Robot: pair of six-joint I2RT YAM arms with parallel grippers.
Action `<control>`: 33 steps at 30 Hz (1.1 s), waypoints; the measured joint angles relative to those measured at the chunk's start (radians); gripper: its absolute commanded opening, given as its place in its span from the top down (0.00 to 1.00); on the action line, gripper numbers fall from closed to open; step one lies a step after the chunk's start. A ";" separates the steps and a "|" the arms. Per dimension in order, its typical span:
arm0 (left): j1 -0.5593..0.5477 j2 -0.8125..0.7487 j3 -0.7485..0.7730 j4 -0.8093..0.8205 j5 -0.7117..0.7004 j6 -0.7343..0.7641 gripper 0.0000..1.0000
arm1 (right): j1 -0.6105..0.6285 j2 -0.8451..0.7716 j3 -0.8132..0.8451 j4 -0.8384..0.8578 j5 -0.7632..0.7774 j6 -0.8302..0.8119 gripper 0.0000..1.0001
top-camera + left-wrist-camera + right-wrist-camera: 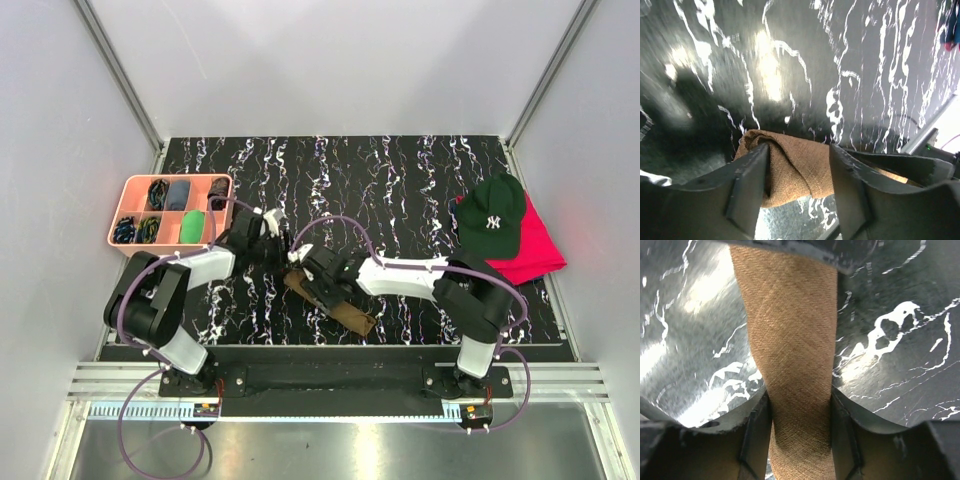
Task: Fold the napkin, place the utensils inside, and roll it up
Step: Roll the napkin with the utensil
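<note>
So we've got one napkin [340, 310] here, olive-brown, done up as a long narrow bundle lying diagonally on the black marbled surface [400, 180], just in front of the two arm bases. Two arms, both working on it.

The left gripper [799, 150] is at the napkin's far-left end. Its fingers are apart and the bunched cloth end sits in the gap. We can't tell if they're actually pressing on it.

The right gripper [801, 395] is over the middle of the napkin. The strip fills the gap between its fingers, which touch it on both sides, so we'd call that clamped on the napkin.

For containers, there's one pink tray [172, 178], off to the far left of the napkin. We count six little bundles in its compartments: one bright green, one grey-blue, the rest dark. They're too small to tell what they are.

Well to the right of the napkin, one dark green cap [490, 222] sits on top of one red cloth [540, 255].
</note>
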 measured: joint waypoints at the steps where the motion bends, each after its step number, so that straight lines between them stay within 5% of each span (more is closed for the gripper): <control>1: 0.001 -0.006 0.010 -0.008 -0.008 0.005 0.29 | -0.008 0.002 0.003 0.000 -0.002 0.018 0.52; 4: 0.014 -0.054 0.036 -0.056 -0.052 0.008 0.15 | -0.038 0.004 0.006 0.004 -0.005 0.065 0.54; 8: 0.057 -0.154 0.072 -0.123 -0.126 0.010 0.09 | -0.100 0.004 0.005 0.005 -0.004 0.138 0.54; 15: 0.191 -0.304 0.093 -0.189 -0.192 0.009 0.05 | -0.239 -0.006 -0.011 0.020 0.008 0.268 0.53; 29: 0.231 -0.606 0.106 -0.407 -0.104 0.146 0.01 | -0.517 0.044 0.051 0.023 0.018 0.344 0.52; 33: 0.253 -0.662 0.095 -0.410 -0.070 0.198 0.01 | -0.533 0.049 0.058 0.023 0.008 0.344 0.45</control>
